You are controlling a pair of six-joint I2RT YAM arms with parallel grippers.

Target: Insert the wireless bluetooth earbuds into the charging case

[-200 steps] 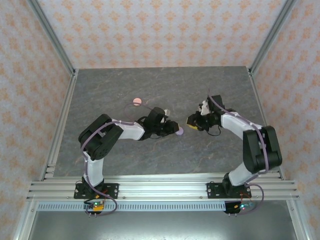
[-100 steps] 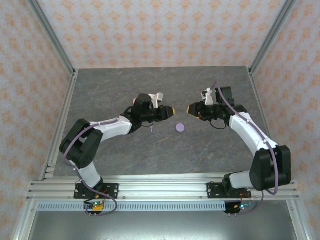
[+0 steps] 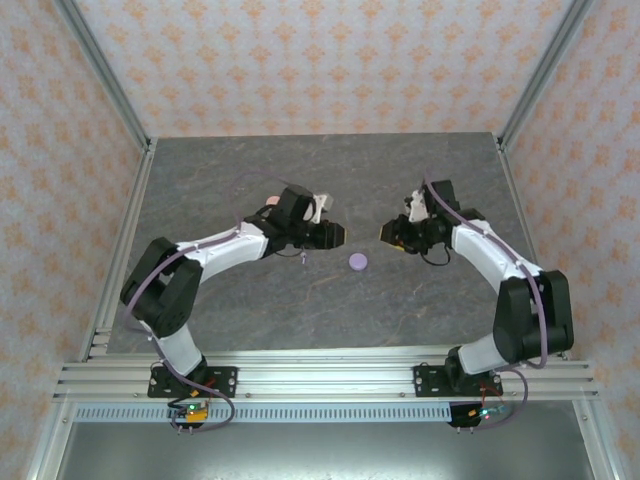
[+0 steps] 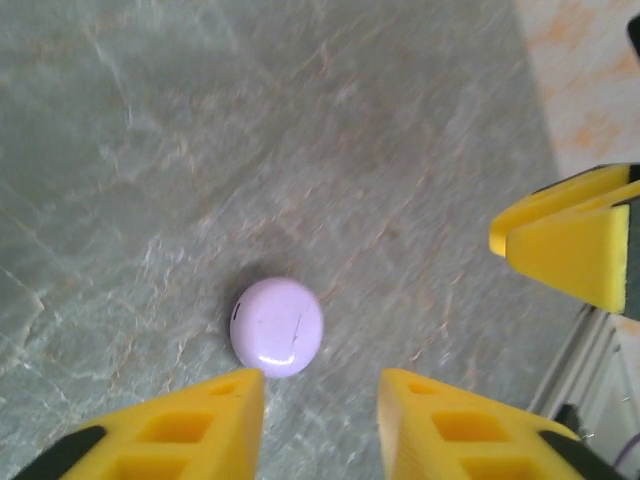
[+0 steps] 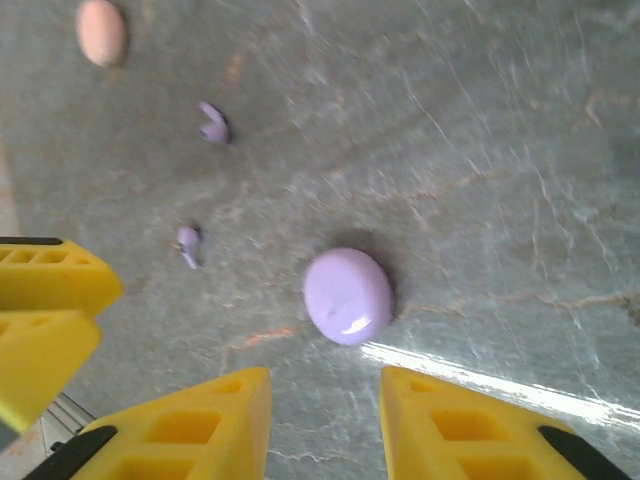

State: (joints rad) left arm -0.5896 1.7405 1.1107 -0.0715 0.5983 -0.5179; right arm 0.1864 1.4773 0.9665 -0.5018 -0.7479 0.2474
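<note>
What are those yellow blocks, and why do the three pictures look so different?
They are the fingers of two robot arms bolted to a grey table. One picture looks down from above: the left gripper and right gripper face each other, a round lilac case lying near them. The other two come from cameras on the wrists, each showing its own fingers at the bottom. Also lying there: a lilac earbud, a second lilac earbud and a pink case. Both grippers are open, holding nothing.

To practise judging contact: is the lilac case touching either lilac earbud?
Apart. Right wrist view shows bare table between the case and the nearer earbud; the farther earbud lies beyond.
</note>
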